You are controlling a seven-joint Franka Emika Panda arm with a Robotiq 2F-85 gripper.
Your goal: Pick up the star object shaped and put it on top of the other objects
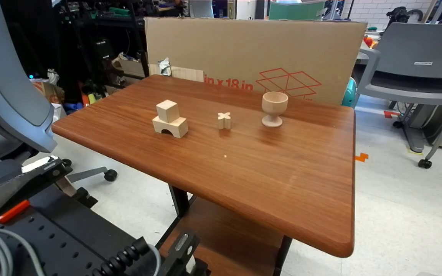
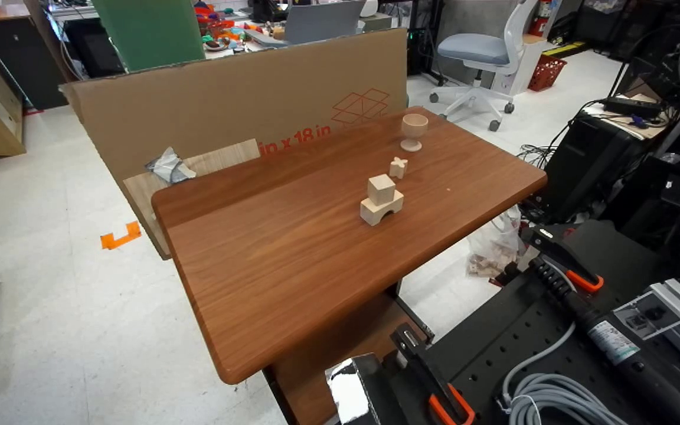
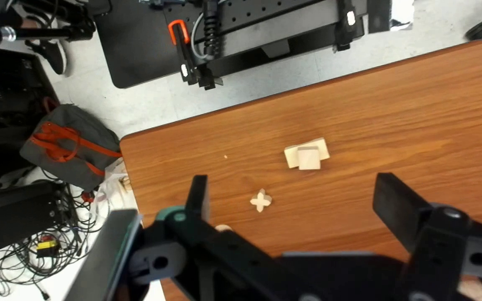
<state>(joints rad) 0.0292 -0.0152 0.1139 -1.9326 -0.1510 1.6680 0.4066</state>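
The pale wooden star piece stands on the brown table between the goblet and the stacked blocks; it shows in both exterior views as the star object (image 1: 224, 121) (image 2: 398, 167) and in the wrist view (image 3: 260, 201). A pale arch block (image 1: 179, 128) (image 2: 373, 213) (image 3: 291, 157) stands on the table with a pale cube (image 1: 168, 111) (image 2: 381, 189) (image 3: 309, 159) on top, slightly turned to it. My gripper (image 3: 293, 179) is open and empty, high above the table. In the wrist view the star shows between the fingers, nearer the left one. The gripper is out of both exterior views.
A wooden goblet (image 1: 274, 108) (image 2: 414, 131) stands beside the star; the wrist view shows only its rim (image 3: 223, 228) behind a finger. A tall cardboard sheet (image 1: 251, 50) (image 2: 245, 94) lines one long table edge. A black pegboard bench (image 1: 56, 241) (image 2: 511, 336) stands opposite.
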